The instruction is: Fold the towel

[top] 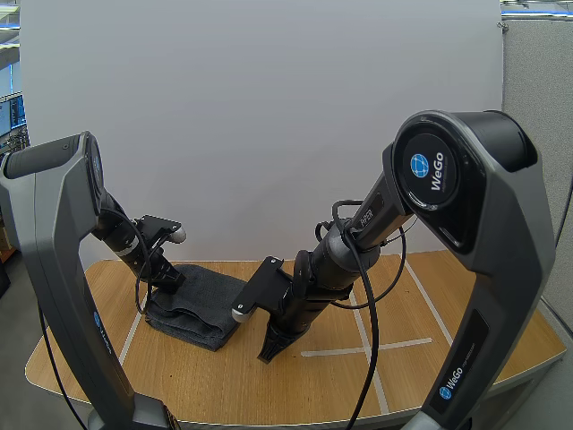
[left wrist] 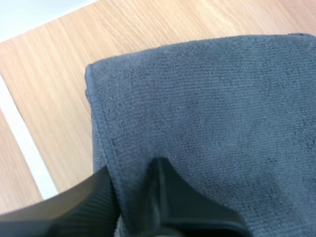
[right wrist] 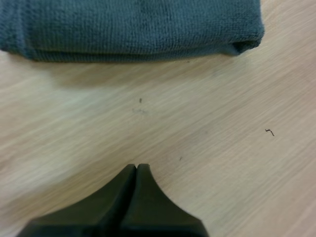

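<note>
wooden table (top: 313,385) bears folded grey towel (top: 210,296); right arm (top: 501,233) reads "wego".

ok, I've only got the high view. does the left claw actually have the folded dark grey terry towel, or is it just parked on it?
Observer: It doesn't have it. In the left wrist view the left claw is slightly open at the folded dark grey terry towel's hem, with one finger on top.
Operator: And the other one, open?
Observer: No. The right claw is shut, its fingers together as one wedge.
Operator: Touching the cloth?
Observer: No. It's over the bare light wooden table, short of the folded edge.
</note>
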Robot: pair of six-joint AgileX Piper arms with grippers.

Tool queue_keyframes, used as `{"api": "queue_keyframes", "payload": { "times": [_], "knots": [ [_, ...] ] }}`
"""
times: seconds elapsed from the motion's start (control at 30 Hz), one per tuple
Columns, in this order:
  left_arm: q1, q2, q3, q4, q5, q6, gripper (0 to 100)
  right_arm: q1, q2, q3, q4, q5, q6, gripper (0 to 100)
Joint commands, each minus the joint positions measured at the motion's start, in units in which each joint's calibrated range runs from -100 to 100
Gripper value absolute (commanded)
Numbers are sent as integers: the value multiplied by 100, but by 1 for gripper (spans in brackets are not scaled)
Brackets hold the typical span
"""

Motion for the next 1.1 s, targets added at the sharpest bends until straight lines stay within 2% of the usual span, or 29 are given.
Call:
{"api": "queue_keyframes", "payload": {
  "times": [0.0, 0.1, 0.17, 0.27, 0.33, 0.57, 0.63, 0.7, 0.8, 0.87, 0.9, 1.07],
  "knots": [
    [-7, -112, -16, -5, 302, -53, 44, -1, -660, 0, 279, 243, -42, 0],
    [-7, -100, -1, -5, 407, -53, 32, 66, -1048, -195, 281, 494, -62, 0],
    [-7, -132, -1, -46, 474, -53, 34, 123, -1187, -365, 313, 831, -62, 0],
    [-7, -300, -1, -69, 689, -53, 69, 201, -1303, -586, 536, 1255, -62, 0],
    [-7, -428, -1, -81, 741, -112, 100, 263, -1303, -691, 628, 1280, -62, 0],
    [-7, -1141, -1, -15, 917, -211, 99, 502, -1188, -981, 801, 410, -153, 0],
    [-7, -1273, -1, -15, 1055, -211, 95, 548, -999, -1172, 833, 406, -172, 0],
    [-7, -1288, -1, 10, 1194, -201, 84, 563, -713, -1378, 884, 393, -172, 0],
    [-7, -1248, 29, 72, 1244, -201, 48, 563, -241, -1715, 884, 161, -172, 0],
    [-7, -1248, 81, 72, 1092, -181, 19, 563, 26, -1892, 884, -14, -172, 0],
    [-7, -1248, 136, 72, 920, -124, 2, 563, 173, -1987, 884, -42, -172, 0],
    [-7, -1028, 394, 19, 1, 87, 0, 563, 807, -2316, 1041, -269, -172, 0]
  ]
}}
